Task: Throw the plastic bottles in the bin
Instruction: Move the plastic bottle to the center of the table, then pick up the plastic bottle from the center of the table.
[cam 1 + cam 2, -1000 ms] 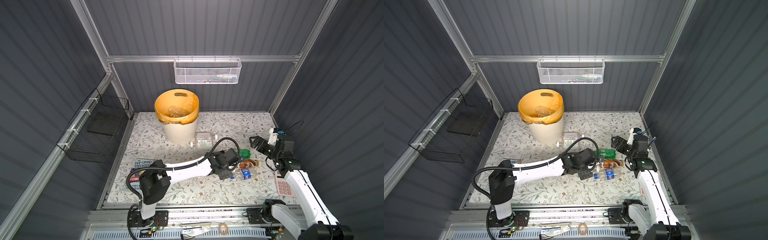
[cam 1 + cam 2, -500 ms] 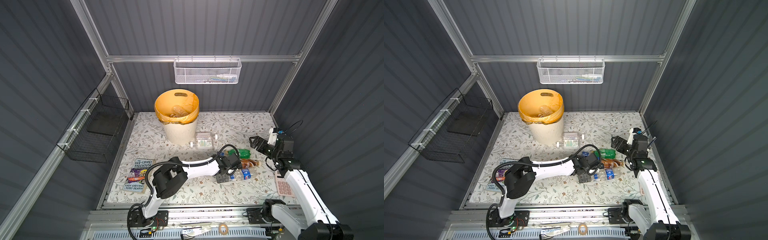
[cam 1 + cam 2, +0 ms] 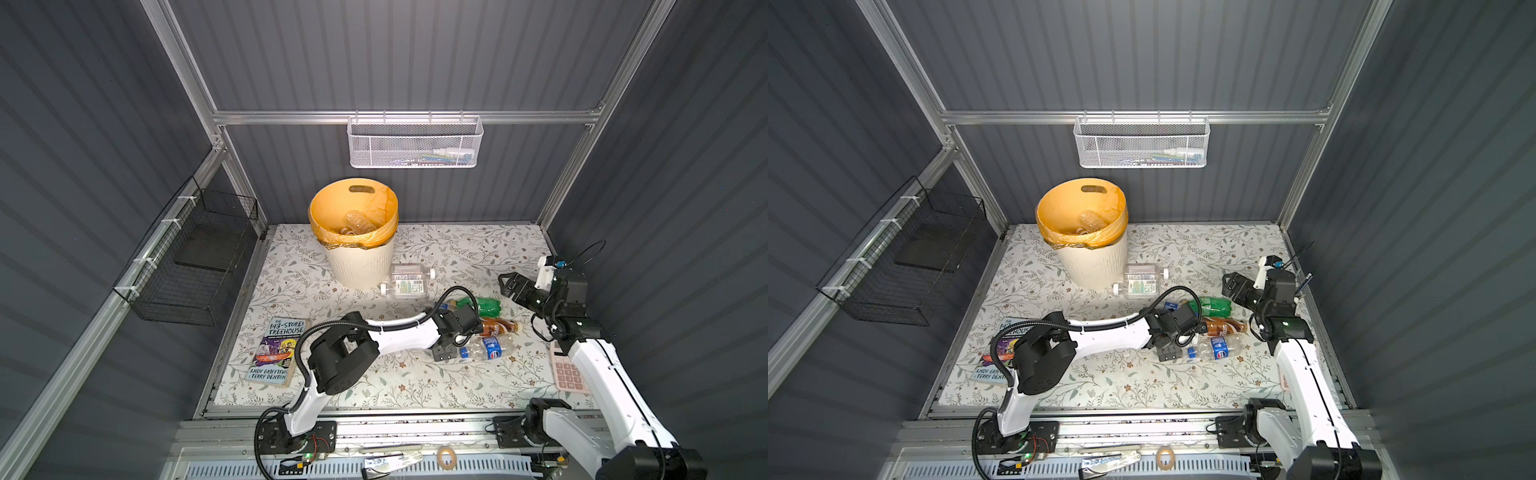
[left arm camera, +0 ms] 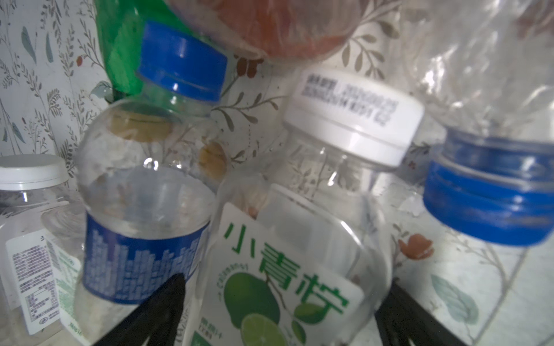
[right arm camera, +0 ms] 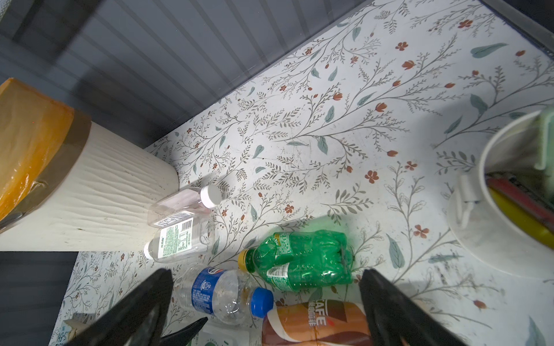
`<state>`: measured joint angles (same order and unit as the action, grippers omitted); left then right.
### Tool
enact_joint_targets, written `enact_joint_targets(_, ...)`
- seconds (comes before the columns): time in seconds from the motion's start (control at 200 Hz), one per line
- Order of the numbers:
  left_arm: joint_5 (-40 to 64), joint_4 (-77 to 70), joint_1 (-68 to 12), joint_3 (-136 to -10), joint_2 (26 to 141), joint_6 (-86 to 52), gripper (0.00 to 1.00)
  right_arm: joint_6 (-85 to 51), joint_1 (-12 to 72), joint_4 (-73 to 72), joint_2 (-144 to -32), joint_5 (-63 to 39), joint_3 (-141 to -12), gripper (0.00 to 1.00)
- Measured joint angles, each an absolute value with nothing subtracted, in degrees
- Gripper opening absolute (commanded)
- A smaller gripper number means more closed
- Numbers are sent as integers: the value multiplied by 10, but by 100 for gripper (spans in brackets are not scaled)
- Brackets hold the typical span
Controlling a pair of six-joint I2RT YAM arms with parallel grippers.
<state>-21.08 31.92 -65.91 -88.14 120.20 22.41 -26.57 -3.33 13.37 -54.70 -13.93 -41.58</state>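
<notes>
Left gripper point(image 4: 287, 281): jaws stood wide apart, one on each side of the lime-label bottle point(image 4: 299, 263), with no clear pinch on it.
Right gripper point(image 3: 506, 285): wide open and empty, hanging just right of the bottle cluster.
Bottle cluster: green bottle point(image 3: 484, 305), brown bottle point(image 3: 498, 327) and Pepsi bottle point(image 3: 490, 347) lay packed together right of centre on the mat point(image 3: 415, 386).
Bin point(image 3: 359, 266): far left on the mat, close to the back wall, with binned bottles point(image 3: 357, 220) inside and two clear bottles point(image 3: 407, 282) just beside its foot.
Open room: bare mat ran along the near edge and across the far right corner.
Edges: book point(image 3: 278, 353) lay at the near-left border, calculator point(image 3: 567, 372) at the near-right border.
</notes>
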Motion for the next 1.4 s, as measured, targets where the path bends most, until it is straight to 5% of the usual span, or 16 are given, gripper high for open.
enact_joint_targets(0.49, -199, 311, -659, -851, 1184, 207, 72, -265, -33, 133, -547, -139, -414, 99)
enact_joint_targets(0.85, -201, 303, -659, -741, 1104, 112, 72, -265, -33, 133, -547, -142, -411, 99)
enact_joint_targets(1.176, -213, 317, -659, -725, 1090, 78, 99, -266, -33, 133, -548, -150, -405, 99)
enact_joint_targets(1.401, -221, 319, -655, -725, 1090, 81, 100, -266, -33, 134, -540, -143, -405, 99)
